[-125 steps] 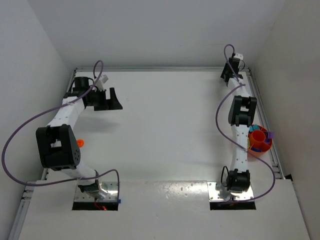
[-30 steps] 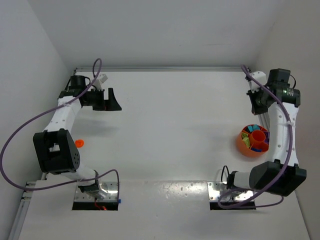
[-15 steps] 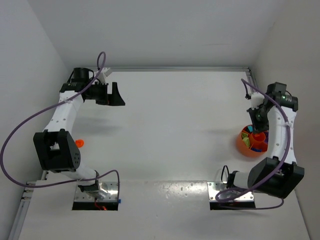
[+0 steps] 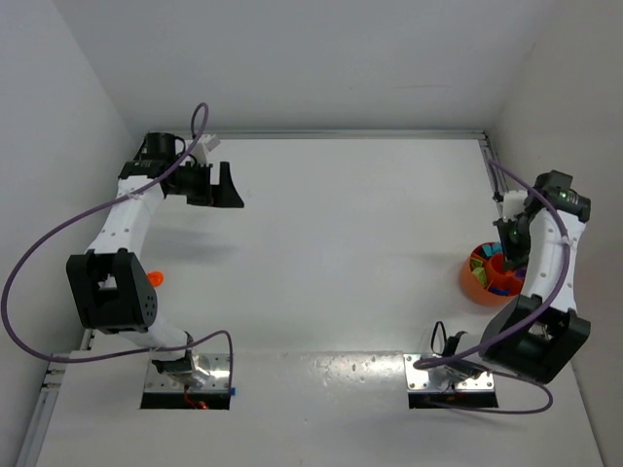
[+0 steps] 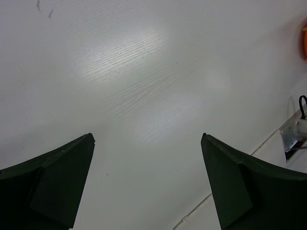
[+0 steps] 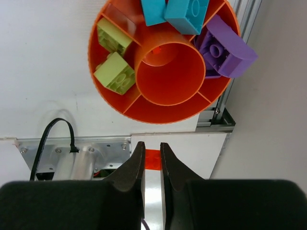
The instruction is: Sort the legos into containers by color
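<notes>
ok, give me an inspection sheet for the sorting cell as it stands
Surface: white table, some glare.
Job's things: orange bowl at the table's right edge. Lime green bricks, cyan bricks and purple bricks sit in separate compartments, with one purple overhanging the rim.
Clutter: small orange piece beside the left arm, too small to identify.
Grippers: left gripper open and empty. Right gripper shut on an orange brick, close to the bowl.
Cables: purple cables loop off both arms. Black cable at the right base plate.
Surroundings: white walls; metal rail along the table edge.
</notes>
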